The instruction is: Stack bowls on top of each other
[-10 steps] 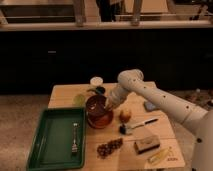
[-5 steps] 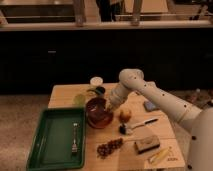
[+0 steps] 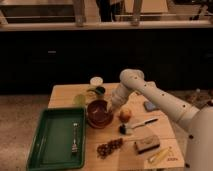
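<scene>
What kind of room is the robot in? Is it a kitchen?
Probably a kitchen or café area: dark cabinets run behind a wooden table holding bowls, a fork in a green tray and an orange. The robot's hand is at the bowls' rim.

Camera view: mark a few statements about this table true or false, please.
1. A fork lies in the green tray. True.
2. The gripper hangs over the grapes. False: it is at the right rim of the bowl.
3. The orange sits right of the bowl. True.
4. The sponge lies in the tray. False: it lies on the table, right of the grapes.
</scene>
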You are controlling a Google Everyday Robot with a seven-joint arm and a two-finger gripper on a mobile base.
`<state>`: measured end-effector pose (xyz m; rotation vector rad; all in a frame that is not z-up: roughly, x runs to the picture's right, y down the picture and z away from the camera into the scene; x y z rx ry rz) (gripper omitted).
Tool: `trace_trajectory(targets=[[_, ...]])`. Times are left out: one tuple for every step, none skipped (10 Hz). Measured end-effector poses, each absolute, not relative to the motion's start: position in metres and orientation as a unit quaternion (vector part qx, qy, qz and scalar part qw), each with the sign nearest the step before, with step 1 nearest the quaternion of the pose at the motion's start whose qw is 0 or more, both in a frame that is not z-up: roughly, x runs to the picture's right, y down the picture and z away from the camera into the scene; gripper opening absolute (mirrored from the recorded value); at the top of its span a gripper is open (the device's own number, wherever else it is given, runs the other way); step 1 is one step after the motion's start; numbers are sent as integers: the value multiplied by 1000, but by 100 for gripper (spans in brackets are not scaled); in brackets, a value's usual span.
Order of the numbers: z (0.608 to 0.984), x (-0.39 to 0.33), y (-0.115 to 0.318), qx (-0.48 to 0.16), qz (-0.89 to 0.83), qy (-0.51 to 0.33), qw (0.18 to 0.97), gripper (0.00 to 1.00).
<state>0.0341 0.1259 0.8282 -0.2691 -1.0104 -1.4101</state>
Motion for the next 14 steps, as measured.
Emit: trace_trajectory(targets=[[829,35,127,-116,-619,-442,639,8],[830,37,127,-115,-617,-441,641,16],[832,40,127,-114,-616,-440,643,26],[833,42,129,-112,-616,-439,644,36],[835,42,129,-110,-616,-438,646,46],[837,43,129,-108,-616,-437,646,58],[838,42,130,-108,-616,-437,646,66],[840,42,130,-107,-617,-437,646,76],[841,40,129,-105,-617,-437,645,80],[843,38,129,-103,-618,-438,644,80],[844,36,128,-101,-619,-438,644,80],[845,34,127,-99,-621,-439,642,80],[846,34,126,-98,-621,-437,643,80],[845,35,125,-97,-621,-435,644,80]])
